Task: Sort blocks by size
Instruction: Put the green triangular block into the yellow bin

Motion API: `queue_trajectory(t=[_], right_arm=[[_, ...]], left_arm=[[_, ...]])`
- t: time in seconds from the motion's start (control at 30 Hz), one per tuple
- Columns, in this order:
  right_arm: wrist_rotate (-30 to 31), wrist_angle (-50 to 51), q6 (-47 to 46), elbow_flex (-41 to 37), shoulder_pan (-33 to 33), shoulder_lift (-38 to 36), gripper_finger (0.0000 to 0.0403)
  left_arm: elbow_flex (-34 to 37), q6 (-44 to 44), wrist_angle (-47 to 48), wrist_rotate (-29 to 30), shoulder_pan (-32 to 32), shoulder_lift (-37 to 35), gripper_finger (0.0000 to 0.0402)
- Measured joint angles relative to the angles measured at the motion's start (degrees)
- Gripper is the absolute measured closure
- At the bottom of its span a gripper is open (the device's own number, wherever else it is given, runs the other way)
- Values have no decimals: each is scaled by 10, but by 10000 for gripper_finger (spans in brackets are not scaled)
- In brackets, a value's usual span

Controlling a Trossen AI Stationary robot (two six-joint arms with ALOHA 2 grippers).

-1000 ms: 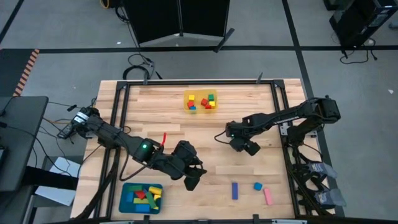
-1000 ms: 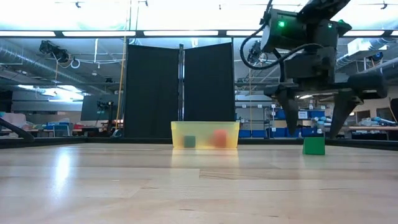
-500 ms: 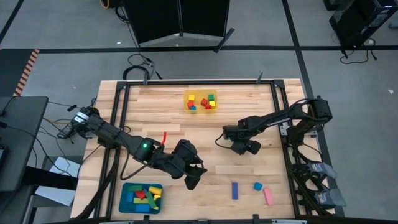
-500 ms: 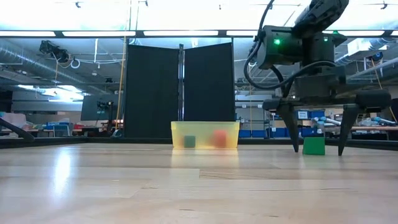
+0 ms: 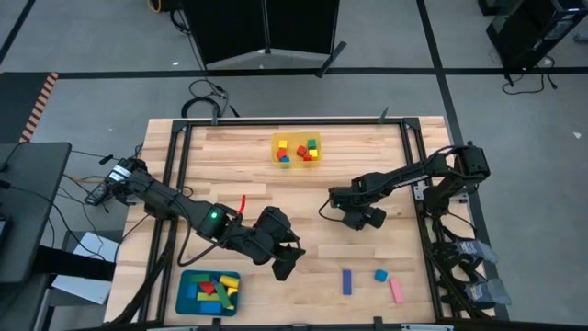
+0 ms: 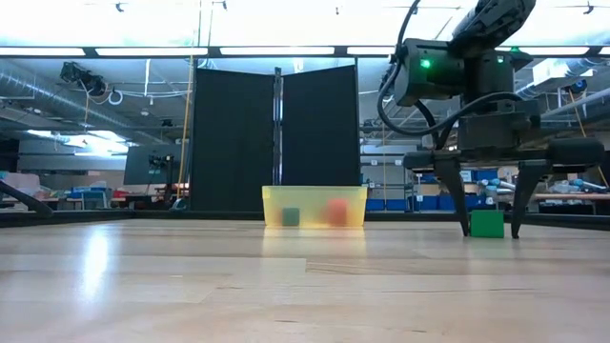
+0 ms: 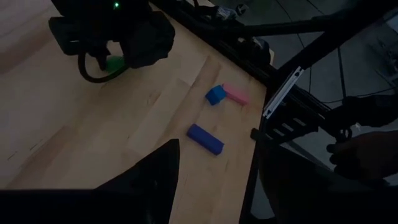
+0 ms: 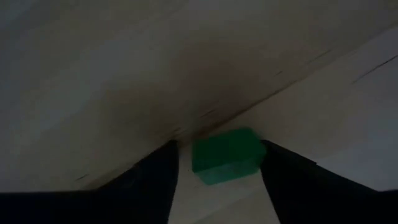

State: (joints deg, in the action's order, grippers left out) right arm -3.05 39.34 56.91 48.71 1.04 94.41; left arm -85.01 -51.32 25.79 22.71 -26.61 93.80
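Observation:
A small green cube [image 8: 225,155] rests flat on the wooden table right of centre; it also shows in the low view [image 6: 487,223]. My right gripper [image 6: 488,204] is down at the table, open. Its two fingers stand on either side of the cube with a gap on each side. My left gripper [image 5: 283,266] hangs open and empty over the near middle of the table. A blue bar [image 5: 347,281], a blue cube [image 5: 380,275] and a pink bar [image 5: 396,291] lie at the near right.
A translucent yellow tray [image 5: 275,151] with several small cubes stands at the far middle. A teal tray [image 5: 186,277] with several longer blocks stands at the near left corner. Dark frame rails run along the table's left and right sides.
My right gripper has come down from above the table. Its fingertips now stand at table height on either side of the green cube. It has also shifted slightly toward the table's left. The cube has stayed in place.

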Motion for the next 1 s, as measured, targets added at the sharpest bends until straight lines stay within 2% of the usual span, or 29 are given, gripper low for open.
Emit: queue_trajectory(t=[0.3,0.5,0.77,0.9,1.0], right_arm=[[3,-8,-1,0,5,0,230],[6,-12,-36,15,13,4,247],[5,-53,-117,115,-3,3,247],[22,-95,-148,182,-46,3,247],[64,-148,-171,234,-92,3,247]], left_arm=[[0,1,1,0,0,0,183],[0,1,11,0,0,0,183],[1,1,1,6,0,0,183],[1,17,-31,29,-1,-5,183],[0,22,-46,37,-1,-11,183]])
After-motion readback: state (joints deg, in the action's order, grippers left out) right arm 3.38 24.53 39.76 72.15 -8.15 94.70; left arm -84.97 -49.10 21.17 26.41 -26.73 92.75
